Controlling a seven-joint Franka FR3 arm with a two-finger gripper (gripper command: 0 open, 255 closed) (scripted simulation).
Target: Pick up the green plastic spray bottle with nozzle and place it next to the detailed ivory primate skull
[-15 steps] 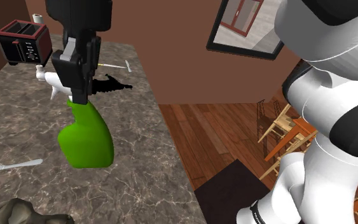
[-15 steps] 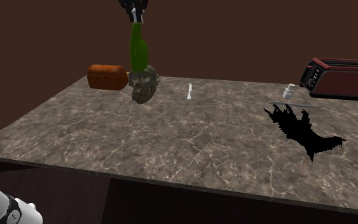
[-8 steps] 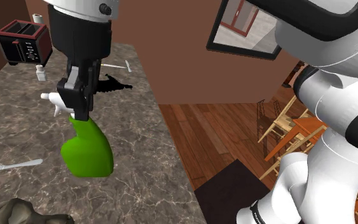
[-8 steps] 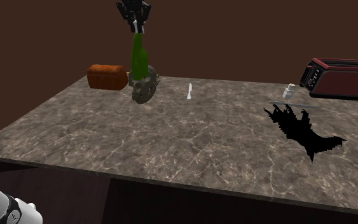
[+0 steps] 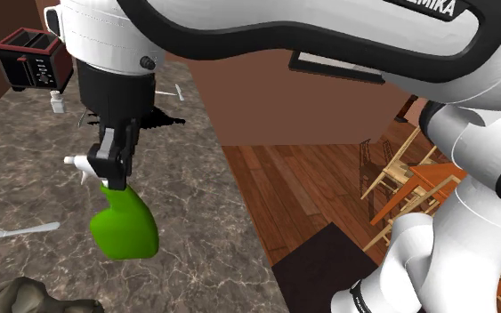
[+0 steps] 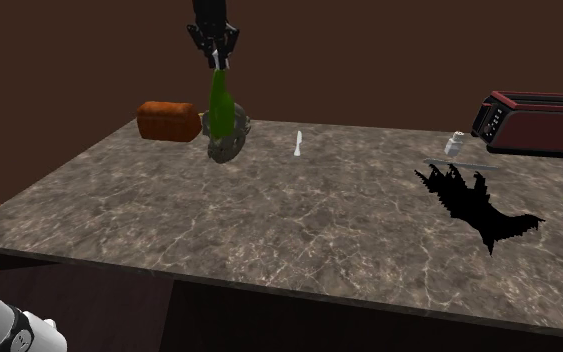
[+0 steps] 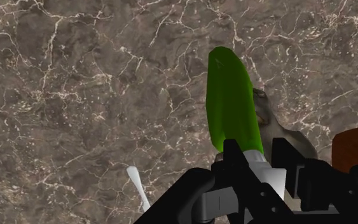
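Because we want the bottle (image 5: 124,227) beside the skull (image 6: 228,148), we hold it up by its neck. Our gripper (image 5: 112,173) pinches it tight.

The brown marble-patterned countertop (image 6: 269,230) carries a grey skull (image 6: 231,150) beside a brown loaf (image 6: 169,121), a white utensil (image 6: 299,143), a black spiky object (image 6: 474,205), and a small shaker (image 6: 454,145) near the red-black toaster (image 6: 534,123).

The white Franka arm with dark joints (image 5: 471,204) rose from the shoulder view's lower right and arched over to the left, wrist pointing straight down. Its mostly black two-finger gripper (image 5: 113,173) hung vertical, the fingers (image 7: 231,156) clamped on the white neck of a green spray bottle (image 5: 124,227).
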